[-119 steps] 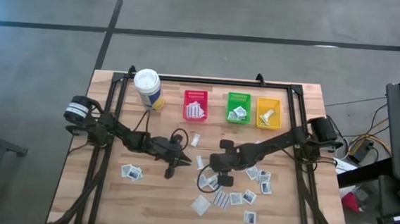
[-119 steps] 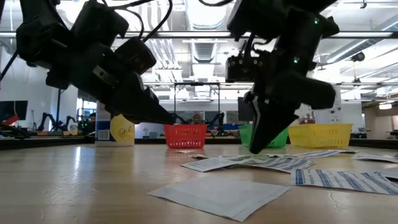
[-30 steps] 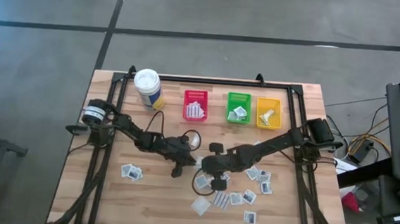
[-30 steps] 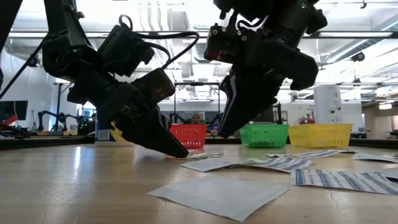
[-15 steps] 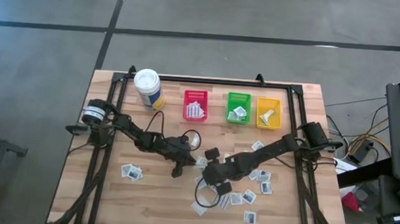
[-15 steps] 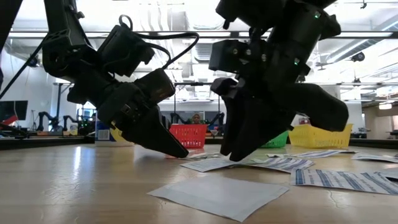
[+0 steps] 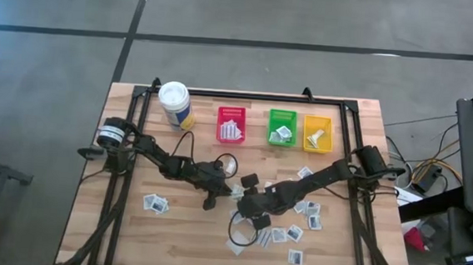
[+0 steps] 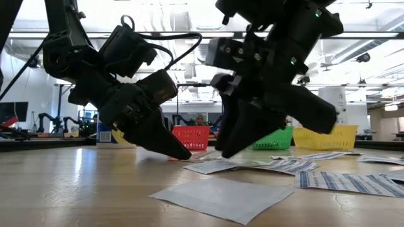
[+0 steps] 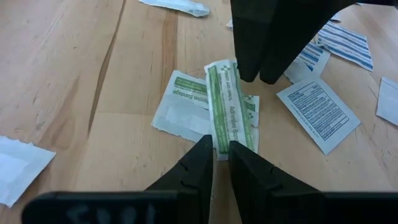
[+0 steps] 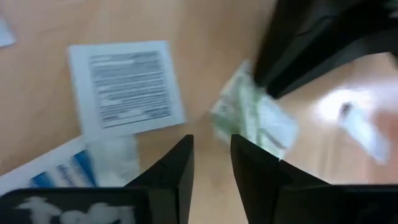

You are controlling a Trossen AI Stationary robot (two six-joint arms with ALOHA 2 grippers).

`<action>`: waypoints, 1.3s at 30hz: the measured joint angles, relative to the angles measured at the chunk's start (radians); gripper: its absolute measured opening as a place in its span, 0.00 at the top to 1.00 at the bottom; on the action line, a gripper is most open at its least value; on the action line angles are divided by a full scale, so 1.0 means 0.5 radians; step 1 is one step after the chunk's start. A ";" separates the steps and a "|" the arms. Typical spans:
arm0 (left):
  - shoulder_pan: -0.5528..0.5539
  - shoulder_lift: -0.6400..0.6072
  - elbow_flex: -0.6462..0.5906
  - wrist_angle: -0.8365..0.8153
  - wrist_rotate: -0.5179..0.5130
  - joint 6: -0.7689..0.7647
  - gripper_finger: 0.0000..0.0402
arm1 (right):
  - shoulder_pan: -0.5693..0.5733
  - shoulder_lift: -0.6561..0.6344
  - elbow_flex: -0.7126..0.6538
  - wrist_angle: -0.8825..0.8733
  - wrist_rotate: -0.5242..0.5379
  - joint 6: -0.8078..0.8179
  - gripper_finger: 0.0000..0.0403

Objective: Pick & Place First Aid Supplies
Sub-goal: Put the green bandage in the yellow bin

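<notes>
Poised at a green-striped packet at mid-table, the left gripper has its jaws nearly closed on it — the right gripper, jaws slightly apart and empty, hovers just beside.

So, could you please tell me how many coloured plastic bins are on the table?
3, in a row along the table's far edge: red bin, green bin, yellow bin. None seem hidden.
</notes>
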 joint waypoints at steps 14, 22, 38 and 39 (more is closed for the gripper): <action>0.000 0.001 0.000 0.000 0.000 0.000 0.84 | 0.006 -0.008 0.023 -0.122 0.114 0.001 0.74; 0.000 0.001 0.000 0.000 0.000 0.001 0.84 | 0.011 -0.008 0.044 -0.342 0.113 0.120 0.74; 0.000 0.002 0.000 0.001 0.000 0.001 0.84 | -0.002 0.030 0.044 -0.144 0.176 0.006 0.74; 0.000 0.002 0.000 0.000 0.000 -0.004 0.84 | -0.004 0.039 0.044 -0.145 0.176 0.006 0.75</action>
